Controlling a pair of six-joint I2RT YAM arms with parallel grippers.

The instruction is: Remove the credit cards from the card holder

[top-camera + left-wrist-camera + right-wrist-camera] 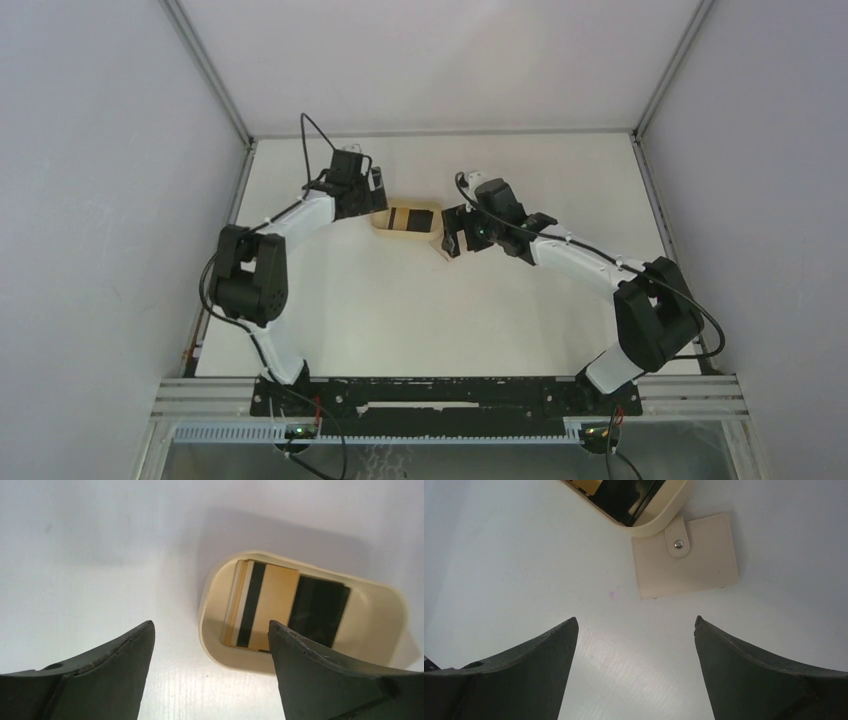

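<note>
Shows a beige card holder [685,555] folded shut, tab snapped down over a metal stud, lying flat right against the rim of a cream oval tray [659,522]. Shows credit cards [260,605] inside that tray: slightly fanned gold ones with a black stripe, and a black card [317,610] beside them.

card holder [694,565] near and side edges free | far edge blocked by tray [659,522] rim

Beige card holder [686,557], gold black-striped cards [277,605], cream tray [212,605].
</note>
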